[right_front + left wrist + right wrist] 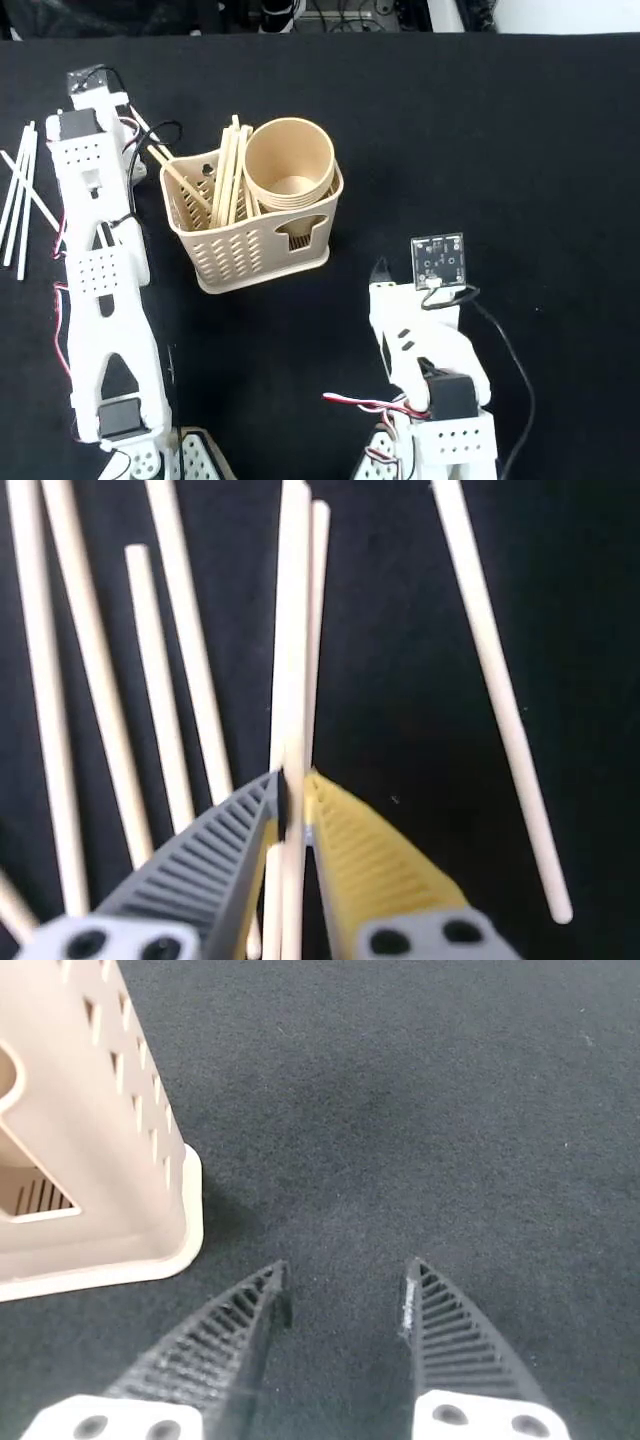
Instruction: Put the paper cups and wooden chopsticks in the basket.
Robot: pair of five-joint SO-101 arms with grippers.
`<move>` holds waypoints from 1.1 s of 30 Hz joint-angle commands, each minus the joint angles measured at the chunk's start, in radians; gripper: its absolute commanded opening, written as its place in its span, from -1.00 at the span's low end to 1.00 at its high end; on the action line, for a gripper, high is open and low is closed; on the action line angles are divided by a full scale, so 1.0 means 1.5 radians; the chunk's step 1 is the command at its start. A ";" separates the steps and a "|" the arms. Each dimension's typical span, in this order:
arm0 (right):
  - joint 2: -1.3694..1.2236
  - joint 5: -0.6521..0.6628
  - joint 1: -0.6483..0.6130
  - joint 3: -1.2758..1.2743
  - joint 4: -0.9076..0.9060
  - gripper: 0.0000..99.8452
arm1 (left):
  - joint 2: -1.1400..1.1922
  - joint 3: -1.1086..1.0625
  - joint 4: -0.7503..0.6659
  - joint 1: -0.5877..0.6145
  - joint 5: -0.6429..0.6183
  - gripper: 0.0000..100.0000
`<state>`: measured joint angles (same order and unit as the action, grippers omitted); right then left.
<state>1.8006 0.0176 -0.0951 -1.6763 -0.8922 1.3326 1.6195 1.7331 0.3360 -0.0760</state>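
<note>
1. Closest to the lens in the left wrist view, the left gripper (292,800) has its grey and yellow fingers pinched tight on a wooden chopstick (293,630). A second thin stick lies close along it.
2. Around that grip, loose chopsticks (175,670) lie on the black cloth. Several crowd one side of the fingers, and one stick sits well apart on the other side, with bare cloth between.
3. The right gripper (345,1295) hangs low over the cloth, its dark fingers spread apart. The basket (95,1120) has a bottom corner just beside one finger, and open cloth stretches past the other.
4. In the high view the basket stands upright mid-table between the two arms. It is beige, with slotted walls and a handle cut-out.
5. Stacked paper cups (289,160) fill the part of the basket nearer the right arm (430,350), their rims above its wall. Pale basket chopsticks (232,175) lean upright in the other part.
6. More sticks (20,200) lie flat near the table's left edge, beyond the left arm (95,260).
7. The table (520,150) is covered in black cloth, with a wide bare stretch to the right of the basket. Cables (340,15) lie behind its far edge.
</note>
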 commanded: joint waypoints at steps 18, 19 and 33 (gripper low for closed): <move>0.061 0.005 0.006 0.004 0.014 -0.62 | -0.466 -0.368 0.020 0.048 -0.078 -0.94; 0.061 0.005 0.006 0.004 0.014 -0.62 | -0.509 -0.412 0.020 0.048 -0.077 -0.94; 0.061 0.005 0.006 0.004 0.014 -0.62 | -1.095 -0.933 -0.179 -0.040 0.034 -0.94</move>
<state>1.8006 0.0176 -0.0951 -1.6763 -0.8922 -0.0407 0.4795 1.6318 0.3237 -0.0591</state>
